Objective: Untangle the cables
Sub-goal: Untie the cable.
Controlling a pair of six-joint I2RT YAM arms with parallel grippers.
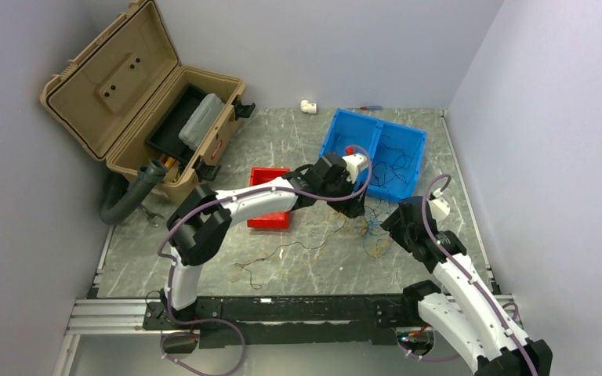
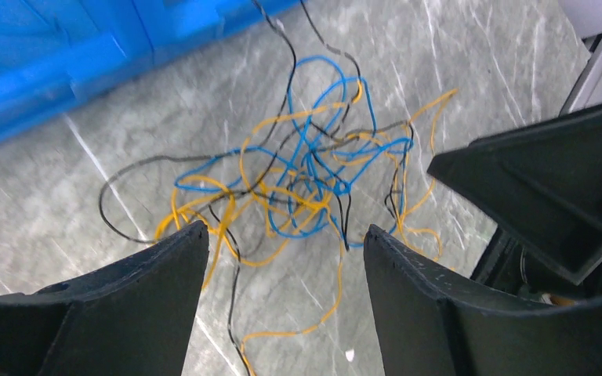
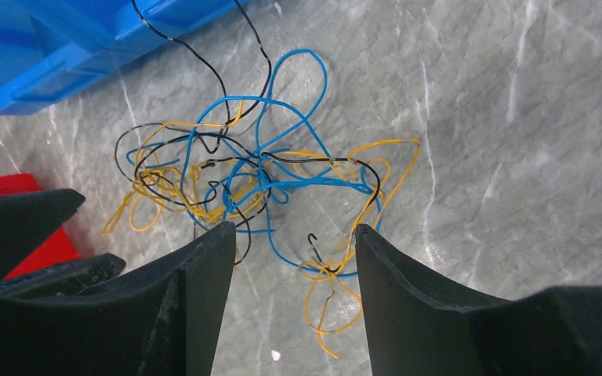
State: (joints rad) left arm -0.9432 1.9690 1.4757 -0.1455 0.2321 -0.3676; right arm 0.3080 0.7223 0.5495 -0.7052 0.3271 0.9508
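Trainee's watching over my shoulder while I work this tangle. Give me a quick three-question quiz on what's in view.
1. True or false: the right pincer is shut on the cable tangle.
2. Which wire colours make up the tangle? A) red, green, white B) blue, orange-yellow, black C) purple only
3. Fill in: black wires lead from the tangle toward the ___ bin.
Key: 1 false, it stands open and holds nothing; 2 B; 3 blue.
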